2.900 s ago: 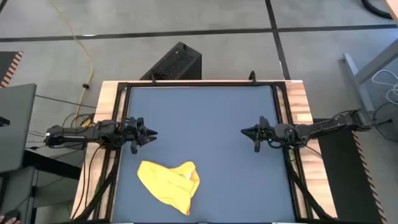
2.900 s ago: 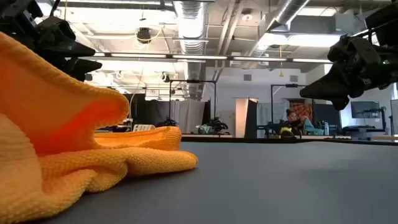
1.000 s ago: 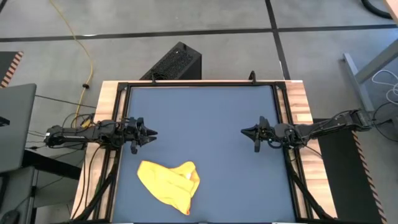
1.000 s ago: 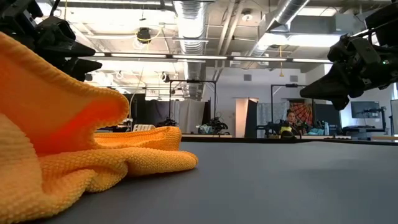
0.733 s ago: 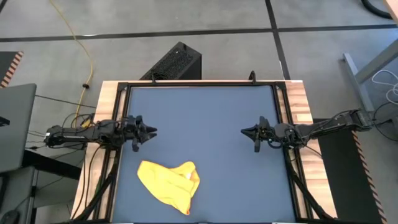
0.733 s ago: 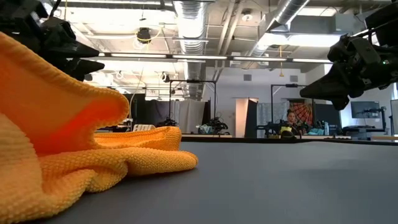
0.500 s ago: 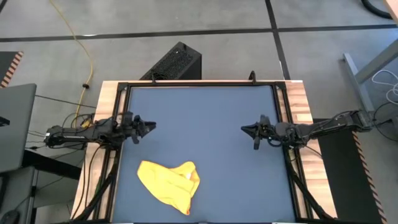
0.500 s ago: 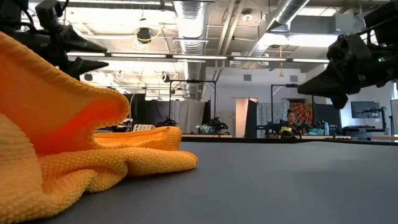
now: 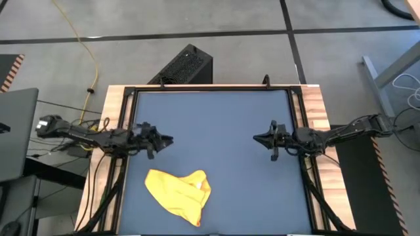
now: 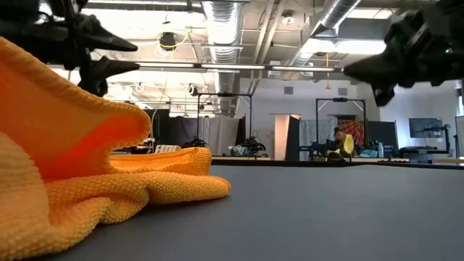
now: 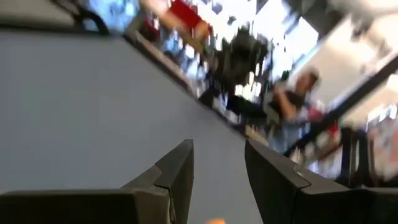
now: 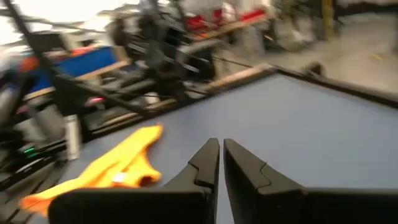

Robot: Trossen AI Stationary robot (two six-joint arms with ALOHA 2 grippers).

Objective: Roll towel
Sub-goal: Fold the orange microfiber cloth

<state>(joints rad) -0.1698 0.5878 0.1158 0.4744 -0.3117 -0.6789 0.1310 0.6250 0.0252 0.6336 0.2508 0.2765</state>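
Left hand (image 9: 168, 139): fingers spread, holding nothing, above the tabletop (image 9: 216, 118). Right hand (image 9: 257, 137): fingers nearly pressed together, empty. Towel (image 9: 178, 194) lies crumpled near the front edge, below the left hand. Workshop beyond; a person (image 10: 339, 145) seated.

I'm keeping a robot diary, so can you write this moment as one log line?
towel: crumpled, near front-left, untouched | left gripper: open, empty, above table | right gripper: nearly closed, empty, above table

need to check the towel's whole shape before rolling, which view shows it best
The high view: the towel lies crumpled near the table's front-left, its whole outline visible. The low view shows only a close bunched side, the right wrist view a distant blurred strip, the left wrist view an orange sliver.
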